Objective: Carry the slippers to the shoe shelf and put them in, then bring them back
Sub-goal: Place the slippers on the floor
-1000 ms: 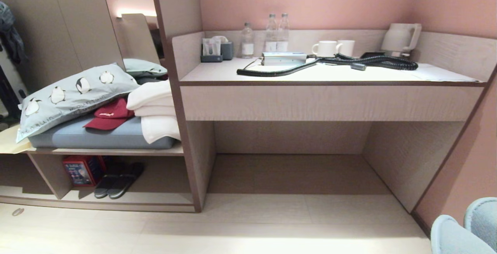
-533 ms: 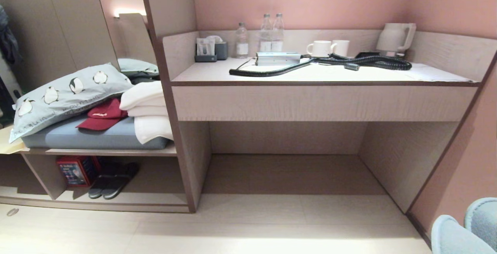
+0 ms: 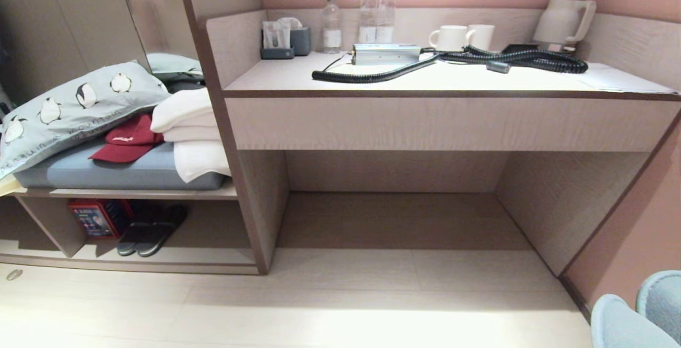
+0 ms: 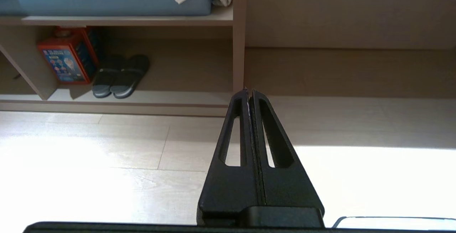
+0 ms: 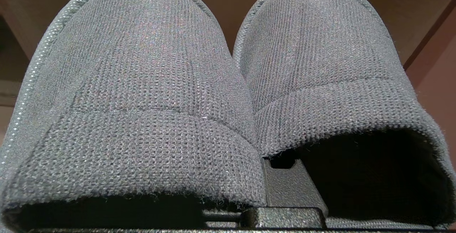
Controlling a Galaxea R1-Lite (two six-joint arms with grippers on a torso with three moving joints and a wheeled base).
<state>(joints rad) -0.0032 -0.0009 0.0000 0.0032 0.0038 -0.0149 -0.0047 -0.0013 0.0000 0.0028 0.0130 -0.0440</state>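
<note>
Between the two plain grey-blue knitted fabric slippers, the right claw is clamped together on their inner walls, a dark finger showing in the gap where the uppers meet. Both rounded toes point away from the wrist, side by side and touching, at twelve o'clock from the claw. Beyond the toes only brown panelling shows.

The left claw is pressed together on nothing and hangs over the pale floor. From it, at about ten o'clock, lies the low shoe shelf of pale wood-grain laminate with dark brown trim. A blacker pair of slippers lies inside beside a red box; a blue cushion, red cap and folded white towels rest above.

In the head view the shelf sits at about eight o'clock, while the wide recess under the counter fills the centre.

The carrying step appears to be in hand, the slippers held and not yet shelved. Next the robot likely needs to face the shelf, then lower and reach in at the free space at three o'clock from the blacker pair.
</note>
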